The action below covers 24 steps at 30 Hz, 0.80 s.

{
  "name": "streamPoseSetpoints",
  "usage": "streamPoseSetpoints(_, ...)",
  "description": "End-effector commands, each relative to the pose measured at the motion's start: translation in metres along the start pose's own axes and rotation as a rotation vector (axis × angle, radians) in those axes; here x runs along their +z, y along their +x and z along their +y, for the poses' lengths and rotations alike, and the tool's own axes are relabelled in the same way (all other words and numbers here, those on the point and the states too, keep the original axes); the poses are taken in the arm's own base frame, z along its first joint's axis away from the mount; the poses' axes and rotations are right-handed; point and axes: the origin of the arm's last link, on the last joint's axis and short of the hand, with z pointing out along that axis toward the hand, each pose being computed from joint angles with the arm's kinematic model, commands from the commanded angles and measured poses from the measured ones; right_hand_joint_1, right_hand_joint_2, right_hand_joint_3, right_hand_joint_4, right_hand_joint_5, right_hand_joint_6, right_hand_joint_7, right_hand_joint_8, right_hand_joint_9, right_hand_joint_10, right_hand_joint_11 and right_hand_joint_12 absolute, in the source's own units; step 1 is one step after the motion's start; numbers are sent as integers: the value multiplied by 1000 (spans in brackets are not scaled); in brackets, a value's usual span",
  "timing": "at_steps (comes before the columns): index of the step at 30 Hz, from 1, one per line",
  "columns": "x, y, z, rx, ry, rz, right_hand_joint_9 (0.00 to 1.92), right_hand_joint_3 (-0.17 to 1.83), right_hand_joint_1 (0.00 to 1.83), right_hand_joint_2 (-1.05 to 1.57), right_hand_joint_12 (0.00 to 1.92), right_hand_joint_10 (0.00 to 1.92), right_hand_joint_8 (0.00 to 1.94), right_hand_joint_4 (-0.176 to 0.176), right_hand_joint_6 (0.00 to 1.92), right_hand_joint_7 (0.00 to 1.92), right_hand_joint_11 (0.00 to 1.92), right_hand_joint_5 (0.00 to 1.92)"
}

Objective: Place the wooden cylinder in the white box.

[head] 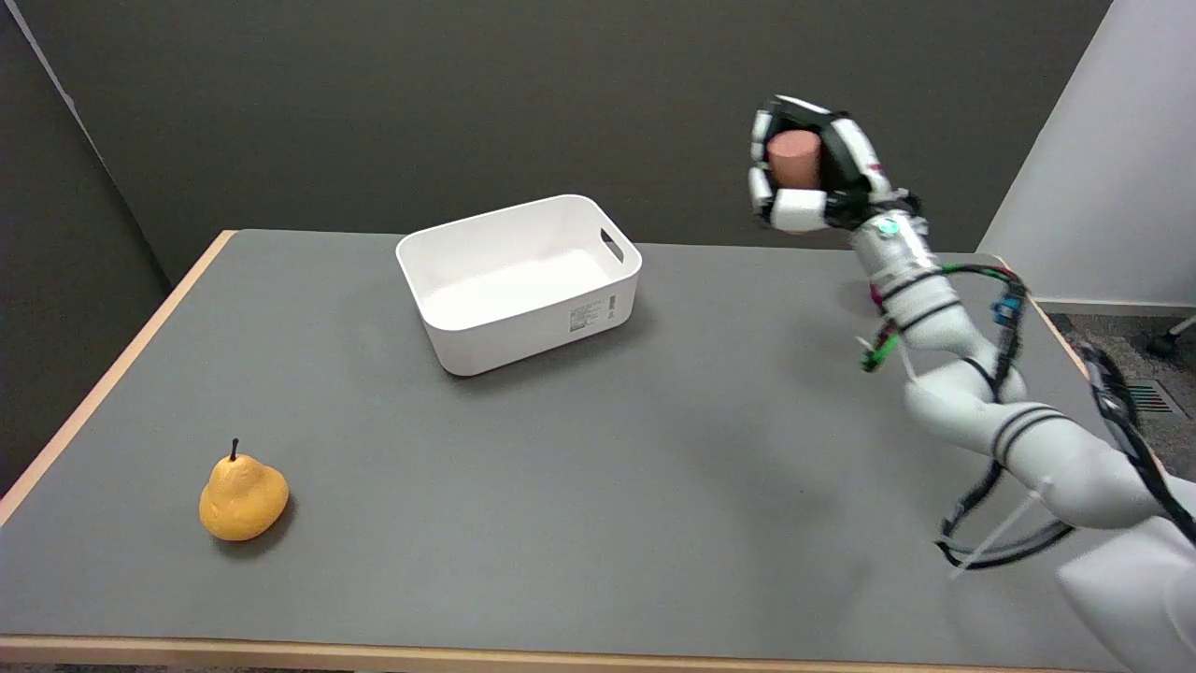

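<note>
Fingers of the right hand clasp the wooden cylinder aloft, the white box well left and below; a loosened grasp risks dropping it short.

Right arm in from lower right, white segments angled up and left, cables looped along forearm and elbow. Wrist raised high above worktop, bent slightly left. Right hand held in air, palm facing camera, fingers curled around wooden cylinder, gripping it upright, flat end showing.
</note>
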Motion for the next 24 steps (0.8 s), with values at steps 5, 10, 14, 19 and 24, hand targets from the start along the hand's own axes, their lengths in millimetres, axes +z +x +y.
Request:
streamPoseSetpoints(5,98,-155,-60,21,27,-262,767,1044,1511,774,1921,1921,1773,-18,1733,676,557,633)
streamPoseSetpoints(10,109,-180,-69,24,-1,-307,747,1004,1505,798,1921,1921,1768,-26,1725,661,503,623)
streamPoseSetpoints(14,115,-198,-75,5,-6,-346,770,1055,1512,768,1921,1921,1772,-31,1755,681,445,603)
streamPoseSetpoints(19,121,-228,-84,-32,5,-408,696,891,1491,868,1921,1921,1759,-26,1715,616,369,608)
streamPoseSetpoints(24,122,-250,-88,-54,-21,-453,686,862,1487,886,1921,1921,1758,-24,1713,601,346,604)
